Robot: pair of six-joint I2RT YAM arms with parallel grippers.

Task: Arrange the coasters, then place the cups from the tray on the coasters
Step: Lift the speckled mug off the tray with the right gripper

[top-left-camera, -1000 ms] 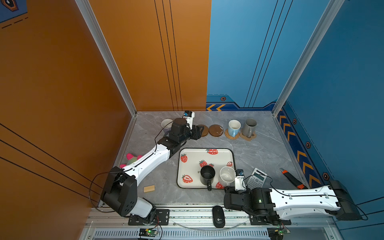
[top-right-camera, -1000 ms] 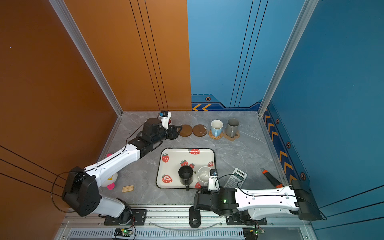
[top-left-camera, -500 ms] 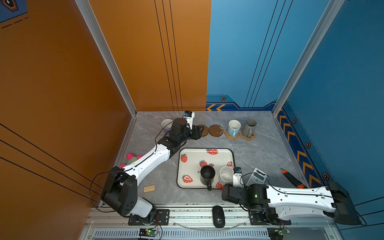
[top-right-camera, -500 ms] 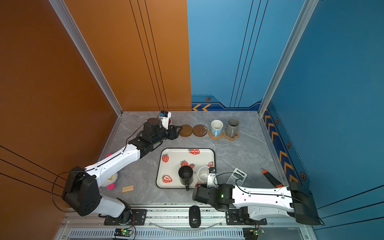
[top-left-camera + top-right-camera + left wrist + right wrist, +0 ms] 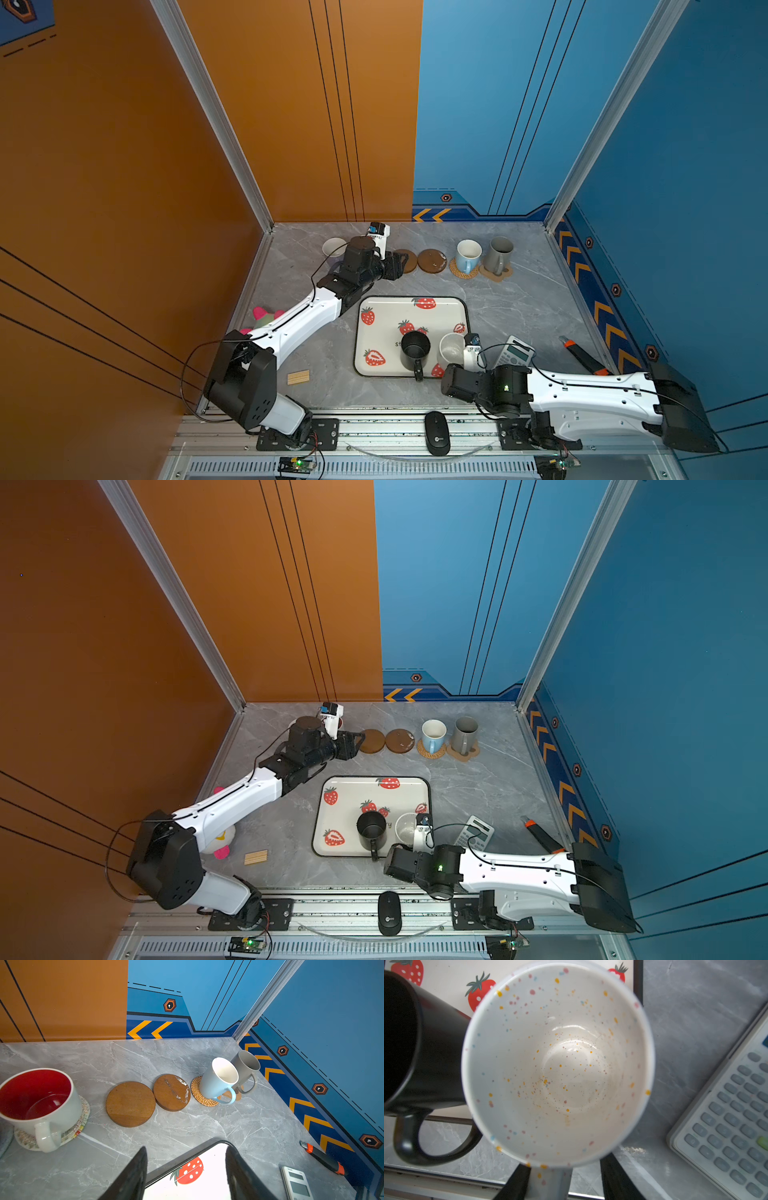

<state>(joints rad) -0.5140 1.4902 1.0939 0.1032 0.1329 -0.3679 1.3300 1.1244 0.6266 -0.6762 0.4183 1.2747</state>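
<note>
On the strawberry tray [image 5: 382, 328] stand a black cup [image 5: 414, 349] and a speckled cup [image 5: 451, 349]. My right gripper [image 5: 564, 1169] straddles the speckled cup's handle [image 5: 550, 1182]; one finger touches it and a gap shows at the other. Along the back, a red-lined white cup [image 5: 35, 1095] sits on a cream patterned coaster [image 5: 83, 1118]. Beside it lie two bare wooden coasters [image 5: 407, 261] [image 5: 432, 261]. A light blue cup [image 5: 467, 255] and a grey cup [image 5: 498, 253] stand on coasters. My left gripper [image 5: 401, 266] hovers open and empty near them.
A calculator [image 5: 515, 353] lies right of the tray, close to my right arm, and an orange-black cutter [image 5: 582, 355] lies further right. A pink plush toy [image 5: 264, 316] and a small wooden block [image 5: 298, 377] lie at the left. A mouse [image 5: 436, 432] rests on the front rail.
My right arm has come down a little and its jaws have narrowed round the speckled cup's handle. The left arm has stayed still.
</note>
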